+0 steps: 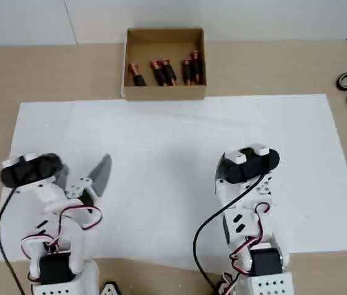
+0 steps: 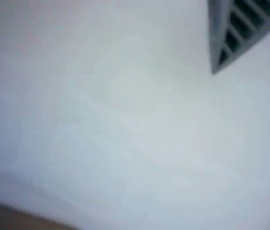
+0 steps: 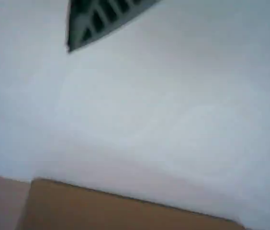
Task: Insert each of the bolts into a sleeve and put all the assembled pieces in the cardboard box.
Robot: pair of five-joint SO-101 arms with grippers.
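Several assembled pieces (image 1: 168,72), copper-coloured at one end and black-sleeved at the other, lay in the open cardboard box (image 1: 164,92) beyond the white paper sheet (image 1: 173,135). Their long axes ran roughly front to back, copper ends toward the far wall. The left gripper (image 1: 103,169) hovered over the sheet; I could not tell whether it was spread. From the left wrist, its ribbed grey plastic hung above smooth paper. From the right wrist, the right gripper (image 3: 101,19), likewise ribbed, hung over the paper, its state unclear.

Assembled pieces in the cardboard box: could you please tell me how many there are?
5, all lying in the cardboard box: one piece at its left, a middle pair, and a right pair; none looks hidden.
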